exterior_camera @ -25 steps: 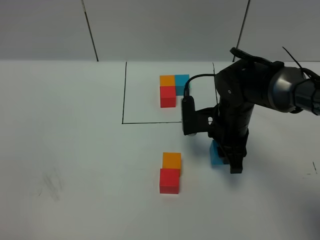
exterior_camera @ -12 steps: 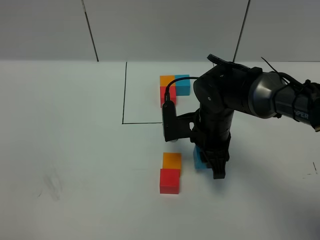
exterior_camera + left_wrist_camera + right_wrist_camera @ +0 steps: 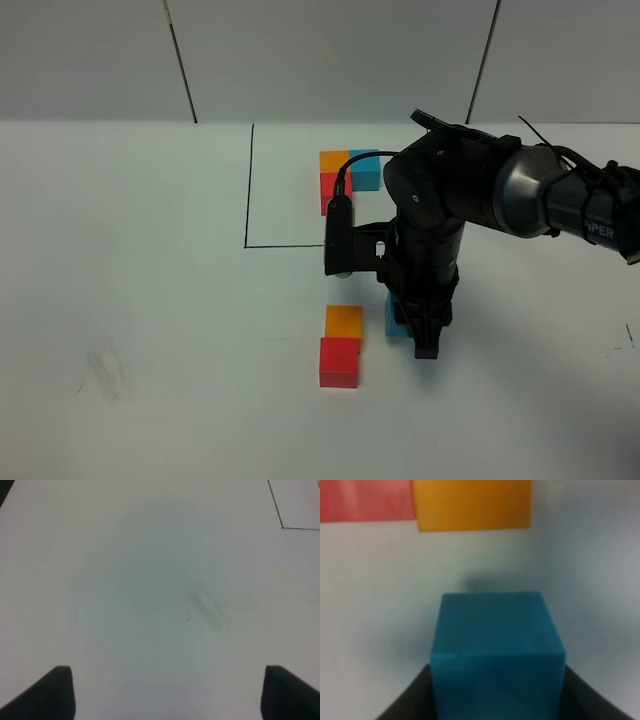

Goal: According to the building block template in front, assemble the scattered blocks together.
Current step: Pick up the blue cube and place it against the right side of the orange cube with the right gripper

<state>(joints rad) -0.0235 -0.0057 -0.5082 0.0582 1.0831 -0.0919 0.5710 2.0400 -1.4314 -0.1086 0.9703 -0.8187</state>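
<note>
The white worktop (image 3: 150, 300) carries everything. At its far middle sits the building block template (image 3: 345, 180), an outlined square whose fixed cubes show the target: orange and blue side by side, red on the near side of the orange. The right arm reaches down near the centre, its right pincer (image 3: 420, 325) clamped on the blue cube (image 3: 397, 318), which sits just right of the loose orange cube (image 3: 343, 321), apart from it by a narrow gap; this looks like lining blue up beside orange. The loose red cube (image 3: 339, 361) already touches the orange's near side. The left pincer (image 3: 165, 692) hangs wide and empty over bare worktop.
</note>
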